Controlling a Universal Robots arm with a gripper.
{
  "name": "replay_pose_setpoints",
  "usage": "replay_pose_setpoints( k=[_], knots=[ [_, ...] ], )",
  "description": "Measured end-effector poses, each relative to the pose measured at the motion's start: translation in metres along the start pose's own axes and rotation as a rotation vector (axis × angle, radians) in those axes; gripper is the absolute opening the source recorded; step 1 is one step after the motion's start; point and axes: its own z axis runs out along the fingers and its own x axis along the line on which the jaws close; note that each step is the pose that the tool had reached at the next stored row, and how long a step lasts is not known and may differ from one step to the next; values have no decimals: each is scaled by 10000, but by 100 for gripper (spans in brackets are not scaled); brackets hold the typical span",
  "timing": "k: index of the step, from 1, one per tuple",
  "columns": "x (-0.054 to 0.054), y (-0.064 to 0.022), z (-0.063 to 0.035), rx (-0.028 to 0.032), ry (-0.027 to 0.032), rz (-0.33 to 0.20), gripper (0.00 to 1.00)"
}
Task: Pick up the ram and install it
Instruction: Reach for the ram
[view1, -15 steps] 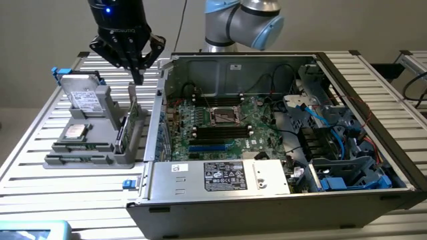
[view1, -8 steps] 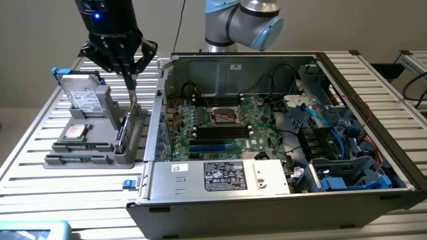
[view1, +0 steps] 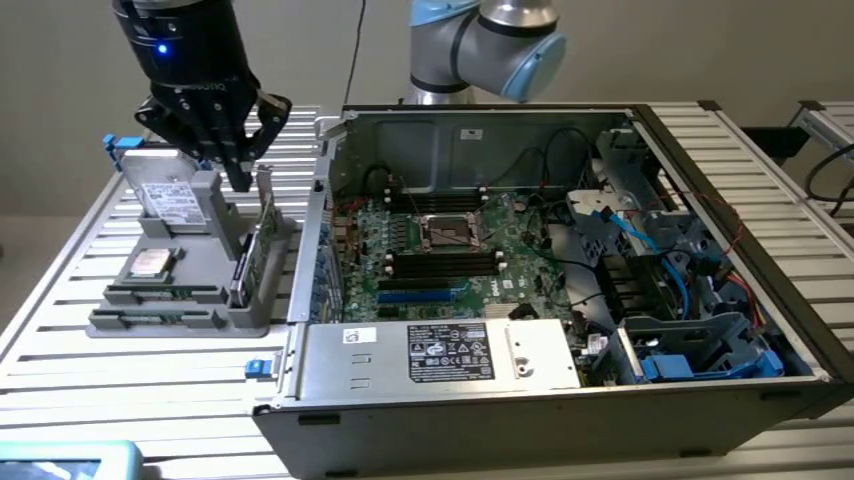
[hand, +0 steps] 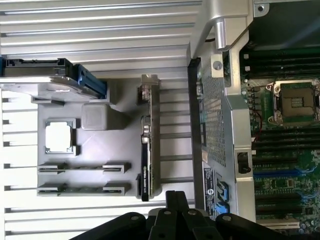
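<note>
End effector (view1: 238, 178) is hovering with its fingers pressed together, gripping nothing, above the gray tray (view1: 260, 318) on the table (view1: 147, 385), just beside the upright green card (view1: 248, 260). The ram (view1: 160, 294) is standing on edge in the tray's slots, apart from the end effector.

The hand (hand: 172, 202), fingers together, sits near the upright card (hand: 150, 145) on the gray tray (hand: 100, 147); two ram sticks (hand: 82, 190) stand beside the silver processor chip (hand: 60, 136).
</note>
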Motion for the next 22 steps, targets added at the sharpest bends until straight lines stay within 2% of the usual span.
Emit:
replay_pose_setpoints(
  k=[15,22],
  knots=[
    [422,-158,119,56,-4,1,11],
    [707,-205,167,92,-6,0,11]
  ],
)
